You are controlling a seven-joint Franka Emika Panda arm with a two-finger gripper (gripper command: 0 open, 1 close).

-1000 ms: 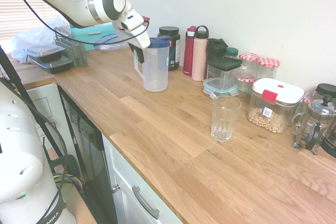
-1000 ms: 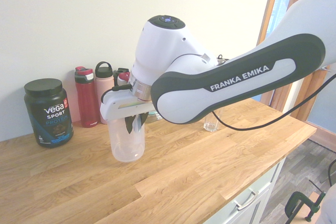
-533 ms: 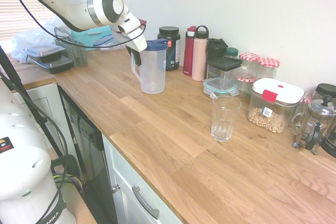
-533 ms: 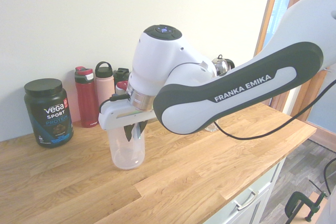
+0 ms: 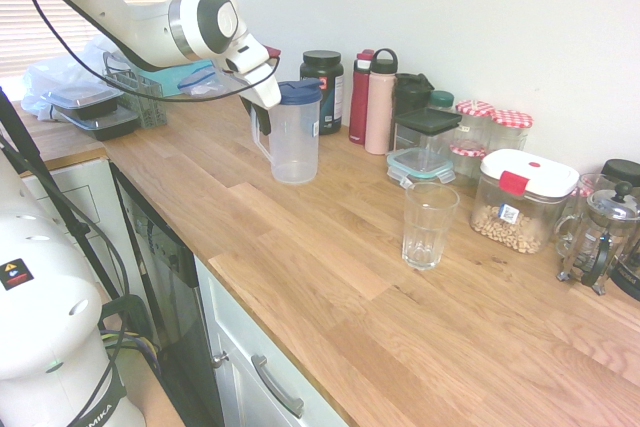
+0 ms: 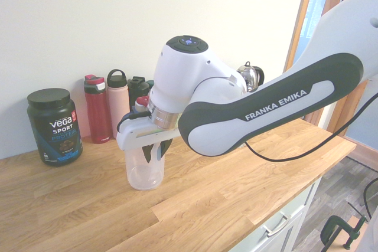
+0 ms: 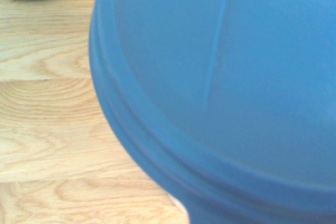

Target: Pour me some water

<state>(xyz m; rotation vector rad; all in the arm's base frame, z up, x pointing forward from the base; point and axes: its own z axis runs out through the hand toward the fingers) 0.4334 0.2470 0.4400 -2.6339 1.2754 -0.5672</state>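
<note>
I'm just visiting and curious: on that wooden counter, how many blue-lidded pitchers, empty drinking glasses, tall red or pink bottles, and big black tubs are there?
Blue-lidded pitcher: 1
Empty drinking glass: 1
Tall bottles, red bottle and pink bottle: 2
Big black tub: 1
Total: 5

White, rounded plastic shells make up the arm (image 6: 204, 87). Just above the jaws, the gripper (image 6: 156, 156) has a smooth pale housing, joined to the wrist by a silvery metal collar (image 6: 164, 117). Higher over the jaws sits a dark round cap (image 6: 187, 43) with a small blue light. Farther from them, a charcoal panel (image 6: 274, 105) reads FRANKA EMIKA in white (capitals, neatly spaced), and well away a black sticker (image 5: 16, 274) bears a yellow warning triangle
</note>
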